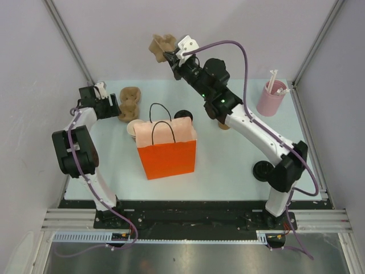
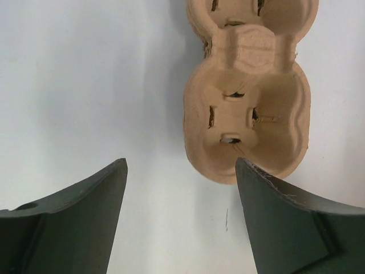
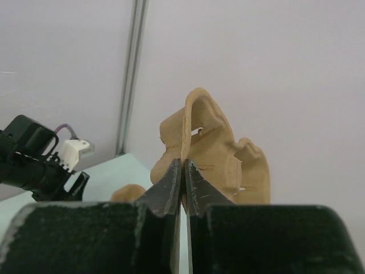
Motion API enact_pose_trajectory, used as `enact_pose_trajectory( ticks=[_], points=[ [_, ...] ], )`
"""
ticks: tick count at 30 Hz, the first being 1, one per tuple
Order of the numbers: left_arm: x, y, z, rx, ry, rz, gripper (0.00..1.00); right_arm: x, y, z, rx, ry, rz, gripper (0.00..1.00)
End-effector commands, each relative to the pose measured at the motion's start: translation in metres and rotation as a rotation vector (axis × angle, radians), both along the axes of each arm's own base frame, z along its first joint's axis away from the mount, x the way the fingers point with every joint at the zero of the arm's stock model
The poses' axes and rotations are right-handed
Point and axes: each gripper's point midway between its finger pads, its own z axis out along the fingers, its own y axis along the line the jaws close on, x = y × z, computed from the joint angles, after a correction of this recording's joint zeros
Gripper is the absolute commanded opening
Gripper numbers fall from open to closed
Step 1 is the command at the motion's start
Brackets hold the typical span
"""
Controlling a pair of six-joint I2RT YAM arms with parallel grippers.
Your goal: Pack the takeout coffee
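1. The right hand (image 1: 171, 57) is raised high over the far edge of the bench (image 1: 228, 165). It is clenched on the thin wall of a moulded pulp cup tray (image 1: 162, 45). Its wrist camera shows both fingers (image 3: 171, 184) pressed flat together on that tray's rim (image 3: 211, 148).
2. The left hand (image 1: 114, 106) hangs low at the bench's 10 o'clock corner, released, with its fingers (image 2: 85, 200) spread wide. A second pulp tray (image 2: 248, 114) lies on the bench at its 3 o'clock. The tray's near end sits just beside the fingertip on the right of the wrist view; whether they touch cannot be told.
3. An orange paper bag (image 1: 166, 157) with black handles stands upright mid-bench.
4. A lidded coffee cup (image 1: 183, 115) stands just behind the bag's 1 o'clock corner. It is at 6 o'clock from the right hand and well below it.
5. A tan cup (image 1: 134, 128) sits just beside the bag's 10 o'clock corner, near the left hand at its 4 o'clock. Its lid cannot be made out.
6. A pink straw holder (image 1: 270, 101) stands at the bench's 2 o'clock corner.
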Motion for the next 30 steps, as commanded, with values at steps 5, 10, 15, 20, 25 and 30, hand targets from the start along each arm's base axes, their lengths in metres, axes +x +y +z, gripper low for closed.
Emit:
enact_pose_trajectory(
  ticks=[5,10,15,20,25,30],
  points=[
    [-0.017,-0.004,0.077,0.153,-0.118,-0.103,0.82,-0.060,-0.097,0.034,-0.088,0.041,-0.312,0.00],
    [-0.038,-0.019,0.091,0.163,-0.145,-0.170,0.83,-0.087,-0.151,0.000,-0.179,0.215,-0.414,0.00],
    [-0.064,-0.051,0.114,0.156,-0.187,-0.267,0.83,-0.113,-0.186,-0.045,-0.282,0.394,-0.460,0.00],
    [-0.096,-0.083,0.141,0.179,-0.227,-0.374,0.85,-0.136,-0.214,-0.083,-0.306,0.516,-0.489,0.00],
    [-0.124,-0.095,0.165,0.191,-0.260,-0.410,0.88,-0.149,-0.227,-0.117,-0.323,0.630,-0.498,0.00],
    [-0.141,-0.100,0.186,0.194,-0.305,-0.424,0.90,-0.161,-0.211,-0.194,-0.389,0.809,-0.438,0.00]
  ],
)
